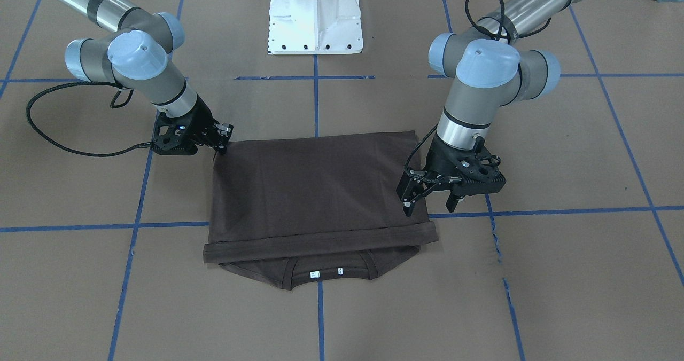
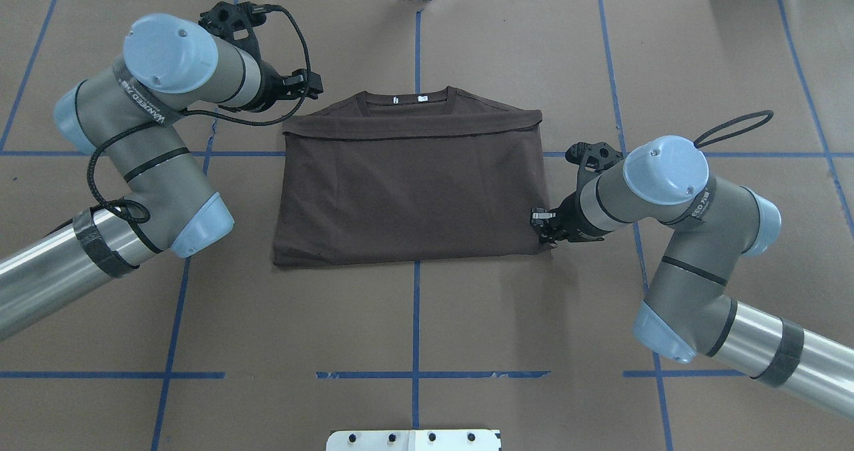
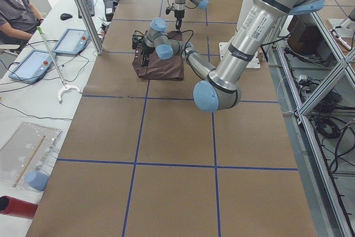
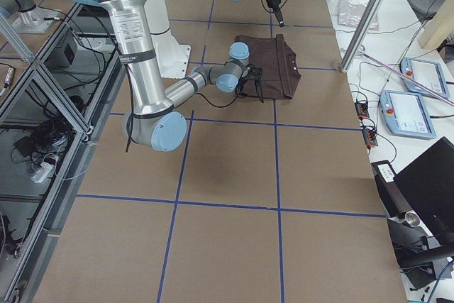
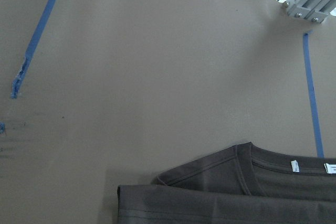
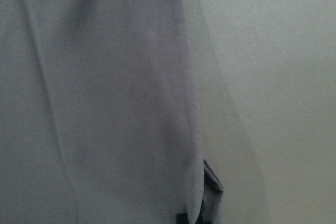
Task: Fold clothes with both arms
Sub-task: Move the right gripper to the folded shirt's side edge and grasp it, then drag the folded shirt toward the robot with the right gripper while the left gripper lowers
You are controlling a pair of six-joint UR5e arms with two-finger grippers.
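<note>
A brown paper surface point(image 2: 427, 344) marked into squares by blue tape lines point(image 2: 415, 317) fills the scene, with the white base point(image 1: 315, 16) of the robot at its near edge.

The left arm point(image 2: 153, 171) comes in from the left and bends toward the far side. The right arm point(image 2: 674, 197) comes in from the right and bends inward, low over the surface.

The dark brown T-shirt point(image 2: 413, 191) lies flat in the middle of the surface, between the two arms, folded into a broad rectangle. A folded edge runs straight across its far side. Beyond that edge the ribbed collar point(image 2: 407, 101) shows, pointing away from the robot.

The left tool point(image 1: 429, 207) hangs beside the far left corner of the shirt, its two fingers spread well apart and holding nothing. Its wrist view looks down on that corner and the collar.

The right tool point(image 1: 222, 142) sits at the near right corner of the shirt, its tip right at the fabric edge. I cannot tell whether its fingers are together or pinching the cloth.

Two small white labels point(image 2: 397, 99) sit inside the collar.
</note>
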